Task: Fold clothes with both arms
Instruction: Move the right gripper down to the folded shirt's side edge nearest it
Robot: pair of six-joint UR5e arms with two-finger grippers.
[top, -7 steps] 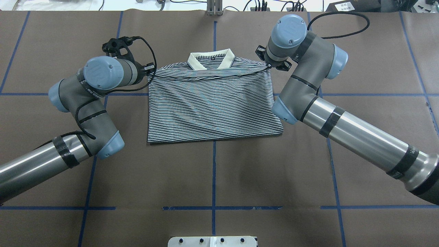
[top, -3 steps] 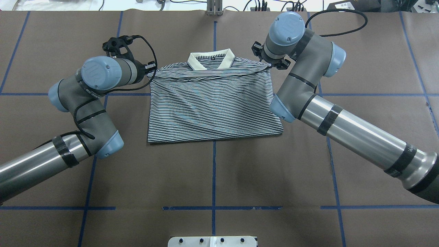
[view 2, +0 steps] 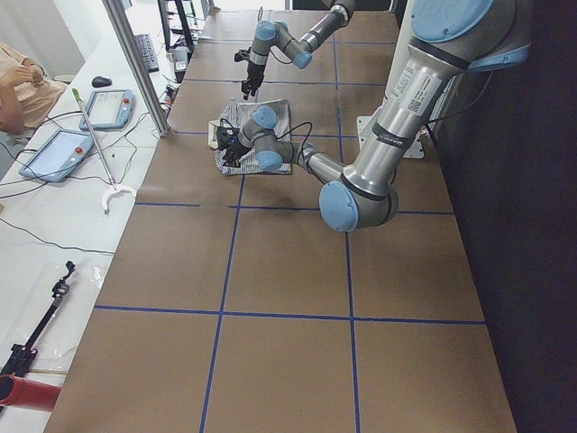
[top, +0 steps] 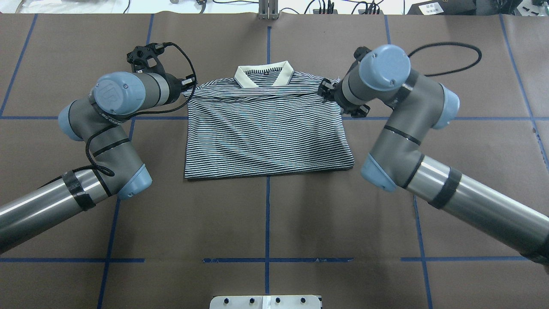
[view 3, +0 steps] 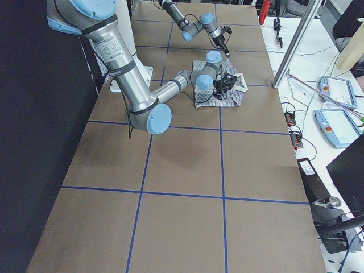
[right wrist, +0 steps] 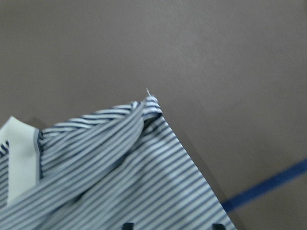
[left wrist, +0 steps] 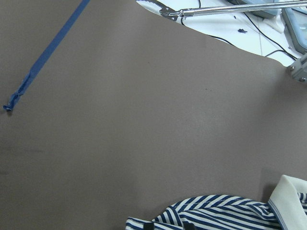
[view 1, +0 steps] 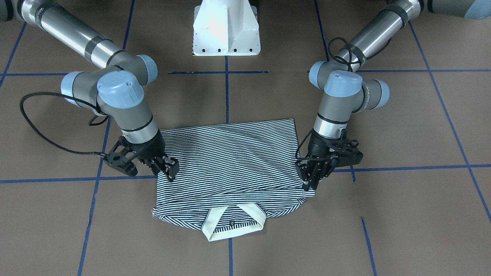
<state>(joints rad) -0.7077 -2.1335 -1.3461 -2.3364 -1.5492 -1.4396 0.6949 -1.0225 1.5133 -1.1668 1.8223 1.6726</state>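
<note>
The striped polo shirt (top: 266, 128) lies folded into a rectangle at the table's middle, its cream collar (top: 263, 75) on the far side. My left gripper (top: 187, 83) sits at the shirt's far left corner. In the left wrist view its fingertips are a little apart, with striped cloth (left wrist: 225, 211) below them. My right gripper (top: 328, 88) hovers over the far right corner. The right wrist view shows its fingertips wide apart above the shirt's corner (right wrist: 120, 167), which lies loose. From the front, the left gripper (view 1: 308, 182) and right gripper (view 1: 168, 172) flank the shirt (view 1: 230, 161).
Brown paper with blue tape lines (top: 266, 223) covers the table. The white pedestal base (view 1: 226, 27) stands at the near edge. Cables (top: 326, 6) run along the far edge. Tablets (view 2: 54, 153) and a person's arm (view 2: 18, 81) are beyond it.
The right gripper has let go of the shirt's far right corner and swung nearer the robot, with its wrist turned. The top layer now lies slack. The left arm has barely moved.
</note>
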